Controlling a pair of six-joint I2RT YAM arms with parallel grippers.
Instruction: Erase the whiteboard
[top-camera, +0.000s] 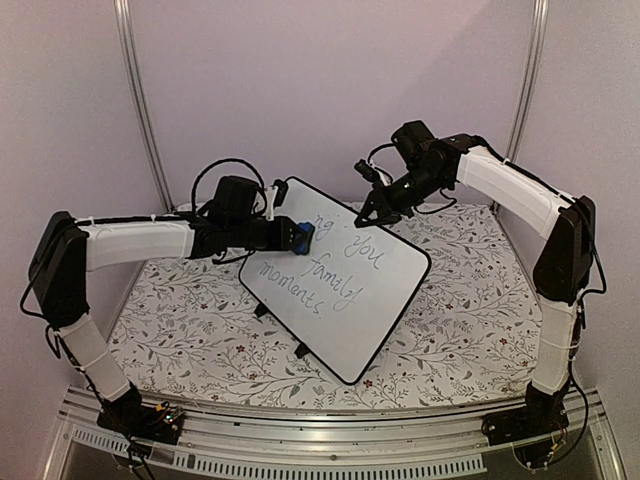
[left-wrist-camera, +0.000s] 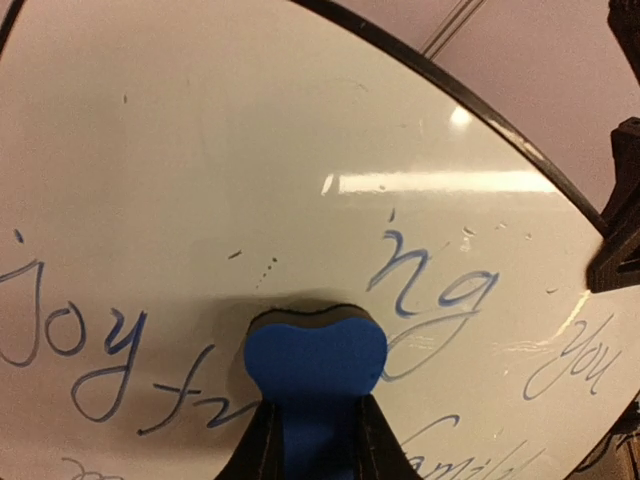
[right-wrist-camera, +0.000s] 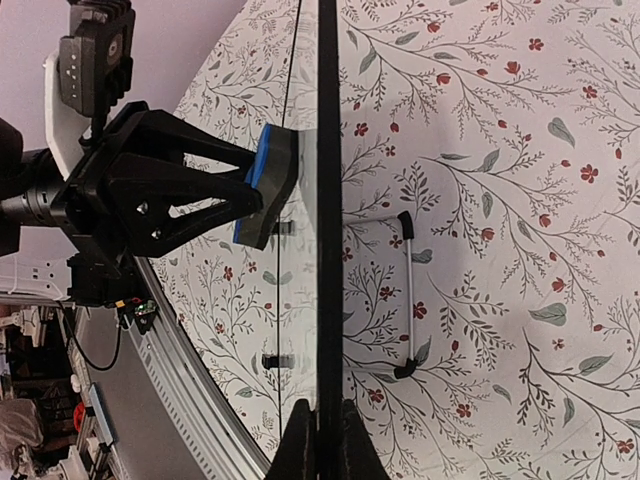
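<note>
Whiteboard (top-camera: 372, 300), tilted mid-frame on the floral desk (top-camera: 180, 320): stiff, light, slick, likely to skid, so my right fingers (top-camera: 372, 212) pinch its thin black upper rim while my left fingers (top-camera: 285, 237) clamp the blue eraser (left-wrist-camera: 315, 350) against its written face.

White padded sleeves are worn over the left arm (top-camera: 130, 243) and right arm (top-camera: 515, 185), with black joints between. Black cables (top-camera: 225, 168) are looped at the wrists. The left pincer (top-camera: 293, 237) is formed of black open-framed fingers (right-wrist-camera: 150, 225) studded with screws.
</note>
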